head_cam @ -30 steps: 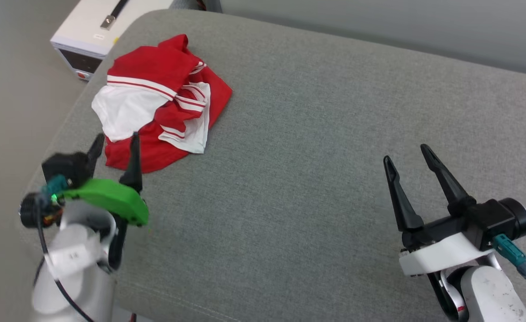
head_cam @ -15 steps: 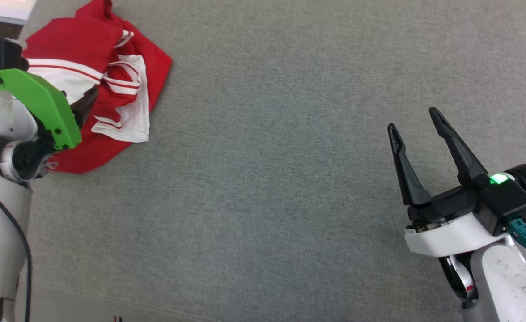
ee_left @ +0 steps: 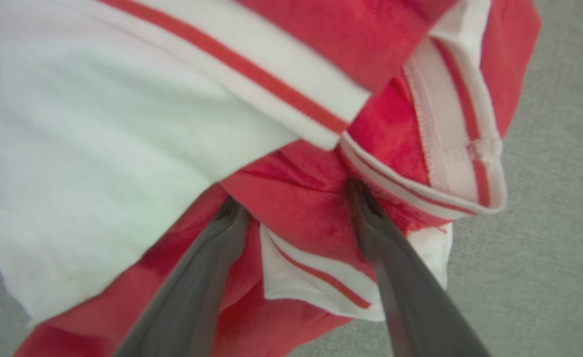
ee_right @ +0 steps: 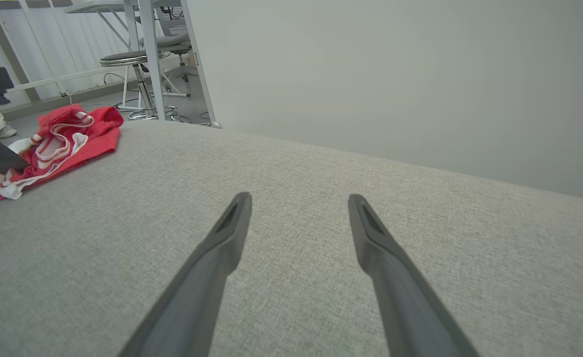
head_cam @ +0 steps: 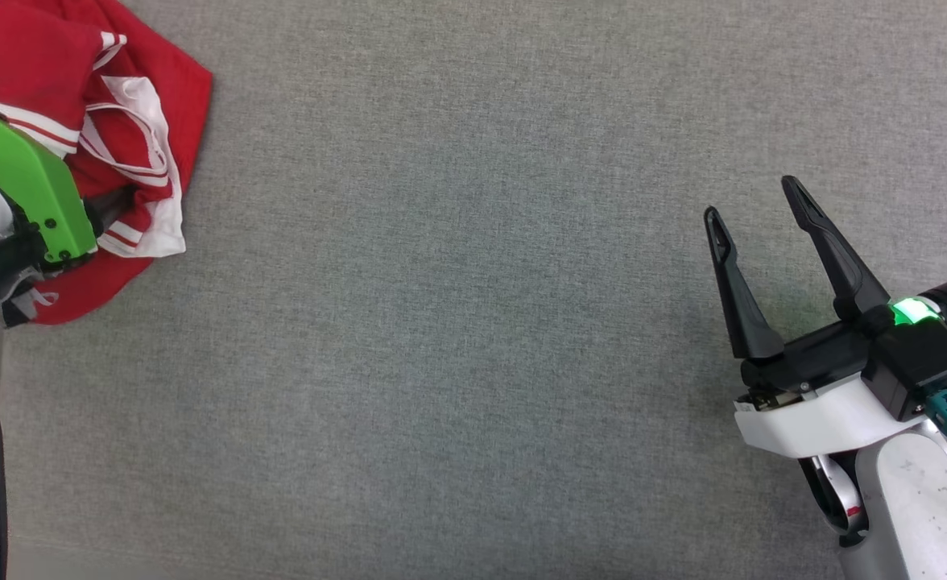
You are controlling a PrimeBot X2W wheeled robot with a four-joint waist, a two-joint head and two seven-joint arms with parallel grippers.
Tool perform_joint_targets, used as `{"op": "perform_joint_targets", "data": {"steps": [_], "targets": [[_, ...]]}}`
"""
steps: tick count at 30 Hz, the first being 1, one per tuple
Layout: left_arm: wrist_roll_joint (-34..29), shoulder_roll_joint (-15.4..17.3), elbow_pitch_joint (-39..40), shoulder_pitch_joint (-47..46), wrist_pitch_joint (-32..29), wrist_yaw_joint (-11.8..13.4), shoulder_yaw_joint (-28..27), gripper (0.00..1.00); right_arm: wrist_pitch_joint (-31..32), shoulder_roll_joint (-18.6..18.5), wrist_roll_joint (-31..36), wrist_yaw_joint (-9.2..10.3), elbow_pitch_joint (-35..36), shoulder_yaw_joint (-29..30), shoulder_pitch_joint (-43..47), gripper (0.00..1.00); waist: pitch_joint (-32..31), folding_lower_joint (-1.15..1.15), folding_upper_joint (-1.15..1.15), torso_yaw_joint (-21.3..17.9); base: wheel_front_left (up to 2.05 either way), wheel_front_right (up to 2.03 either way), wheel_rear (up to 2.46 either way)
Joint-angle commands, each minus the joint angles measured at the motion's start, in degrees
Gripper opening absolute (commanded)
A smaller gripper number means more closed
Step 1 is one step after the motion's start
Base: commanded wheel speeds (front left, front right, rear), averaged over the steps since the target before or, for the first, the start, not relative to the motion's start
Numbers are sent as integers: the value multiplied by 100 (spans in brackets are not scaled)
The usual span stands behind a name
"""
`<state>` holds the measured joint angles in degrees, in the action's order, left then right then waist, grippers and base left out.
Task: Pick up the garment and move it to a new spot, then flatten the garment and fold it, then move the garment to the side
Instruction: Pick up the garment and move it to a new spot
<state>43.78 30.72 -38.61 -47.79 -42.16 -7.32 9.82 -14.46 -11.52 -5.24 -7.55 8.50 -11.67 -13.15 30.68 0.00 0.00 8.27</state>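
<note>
Grey cushion (head_cam: pixel 473 322): garment (head_cam: pixel 159 80) lies crumpled at head view's top left. Left gripper (ee_left: pixel 294 196) is spread, tips straddling a red fold, not yet pinched. Right gripper (head_cam: pixel 751 197) is spread over bare fabric. Pickup, flatten, fold and side move all look pending.

We take this for a lab or test room: past the far edge of the grey cushion (ee_right: pixel 291 163) we see a pale wall (ee_right: pixel 395 74), white metal table legs (ee_right: pixel 146 44), a swivel stool (ee_right: pixel 118 58) and floor cables (ee_right: pixel 121 104).
</note>
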Motion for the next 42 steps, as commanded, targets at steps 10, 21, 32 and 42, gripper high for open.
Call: {"op": "perform_joint_targets", "data": {"steps": [10,21,32,42], "targets": [[619,11,-138,-6,-290,-16,316,0,-27,-24,53,6,-1,73,-113,100,29,0,0,-1,0,0,0],[466,268,-45,-269,1796,-16,456,0,-43,103,-39,6,-299,109,-66,100,-676,0,0,49,0,0,0],[271,453,624,-395,3029,-16,857,0,-52,431,-167,6,-536,316,202,100,-1650,0,0,-75,0,0,0],[-76,281,1492,-504,3070,-15,1380,0,-53,680,-238,6,-584,476,444,100,-2162,0,0,-480,0,0,0]]}}
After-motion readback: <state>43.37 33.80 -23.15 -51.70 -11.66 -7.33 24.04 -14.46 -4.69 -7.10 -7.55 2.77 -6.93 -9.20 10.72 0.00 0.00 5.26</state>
